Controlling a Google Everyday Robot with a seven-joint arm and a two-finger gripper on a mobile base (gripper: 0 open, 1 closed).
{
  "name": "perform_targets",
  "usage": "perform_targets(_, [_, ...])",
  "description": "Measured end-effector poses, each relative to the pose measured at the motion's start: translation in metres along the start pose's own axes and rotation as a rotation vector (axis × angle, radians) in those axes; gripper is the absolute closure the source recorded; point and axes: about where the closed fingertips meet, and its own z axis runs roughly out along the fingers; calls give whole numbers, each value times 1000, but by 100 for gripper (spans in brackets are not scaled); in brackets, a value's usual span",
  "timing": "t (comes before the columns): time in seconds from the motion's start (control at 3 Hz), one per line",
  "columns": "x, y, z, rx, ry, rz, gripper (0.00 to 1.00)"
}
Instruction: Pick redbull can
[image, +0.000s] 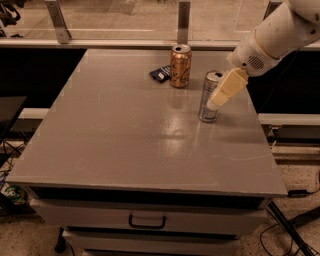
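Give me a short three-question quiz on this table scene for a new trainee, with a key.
1. True or false: the redbull can stands upright on the table.
2. What lies beside the gold can? A: a dark packet. B: a spoon. C: a cup.
3. Fill in: the gripper is by the upper part of the ___ can.
Key: 1 true; 2 A; 3 redbull.
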Motion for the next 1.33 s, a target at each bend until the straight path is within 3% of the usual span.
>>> perform_targets(0.33, [-6, 2, 7, -17, -10, -9, 0])
perform_targets(0.67, [-8, 7, 7, -39, 1, -11, 16])
perform_targets(1.33, [-18, 18, -5, -59, 33, -30, 64])
